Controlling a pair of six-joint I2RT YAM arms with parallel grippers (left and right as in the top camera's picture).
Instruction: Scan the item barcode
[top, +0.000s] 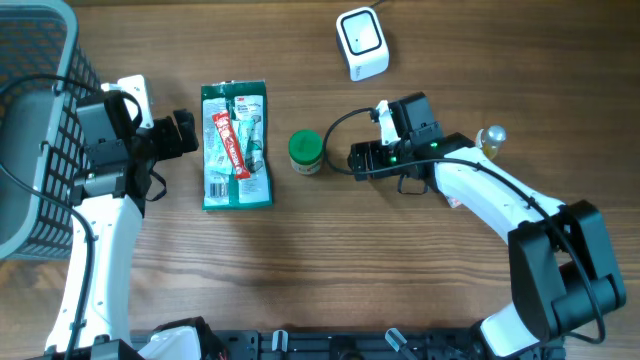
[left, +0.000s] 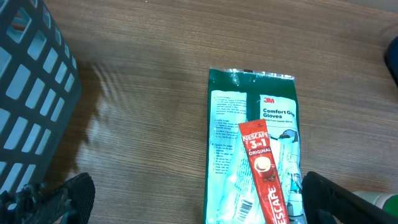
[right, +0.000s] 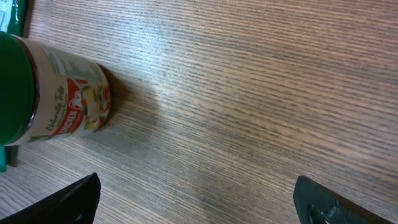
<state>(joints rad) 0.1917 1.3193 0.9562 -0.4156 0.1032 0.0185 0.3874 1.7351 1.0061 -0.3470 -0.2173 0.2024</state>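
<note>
Your 2 grippers, both spread wide, empty: left gripper (top: 188, 133) beside 1 glove packet (top: 247, 165), right gripper (top: 354, 160) near 1 green-lidded jar (top: 306, 151). 1 Nescafe sachet (top: 230, 143) lies on the packet. 1 white scanner (top: 361, 41) stands farthest, well apart from all.

On the brown wooden table (top: 400, 280), a flat green packet (top: 236, 150) is laid before the left fingers (left: 62, 199), a green-lidded jar (top: 306, 152) before the right fingers (right: 68, 202).

one glove packet (top: 252, 165), one coffee sachet (top: 231, 145), one jar (top: 306, 151), one scanner (top: 362, 42), one basket (top: 45, 70).
</note>
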